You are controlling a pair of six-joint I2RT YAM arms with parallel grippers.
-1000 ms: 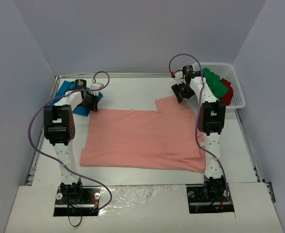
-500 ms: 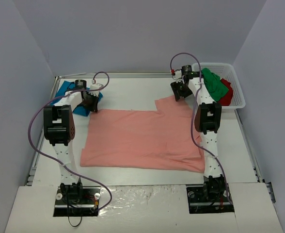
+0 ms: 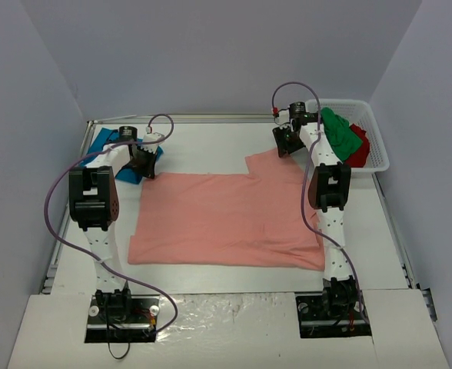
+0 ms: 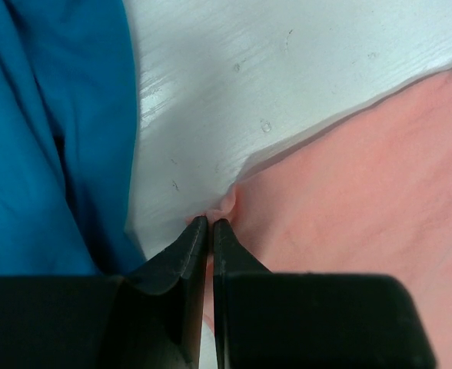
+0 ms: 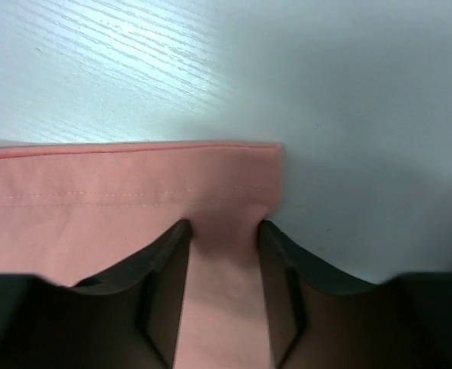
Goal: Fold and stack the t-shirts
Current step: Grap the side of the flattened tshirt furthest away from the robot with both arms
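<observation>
A salmon-pink t-shirt [image 3: 226, 219] lies spread flat across the middle of the table. My left gripper [image 3: 143, 165] is at its far left corner, shut on a small pinch of the pink cloth [image 4: 364, 169] right at the tips [image 4: 211, 221]. My right gripper [image 3: 283, 144] is down on the shirt's far right corner. Its jaws stand apart astride the stitched hem [image 5: 95, 192], with pink cloth between the fingertips [image 5: 223, 225]. A teal-blue t-shirt [image 3: 103, 140] lies folded at the far left, just beside the left gripper [image 4: 41, 138].
A white mesh basket [image 3: 381, 150] stands at the far right and holds a green t-shirt [image 3: 341, 132] and a red one [image 3: 360, 151]. Grey walls close in the table on three sides. Purple cables loop over both arms.
My right gripper has shifted slightly toward the far edge and its jaws have narrowed around the pink hem. The left gripper and the shirt have stayed put.
</observation>
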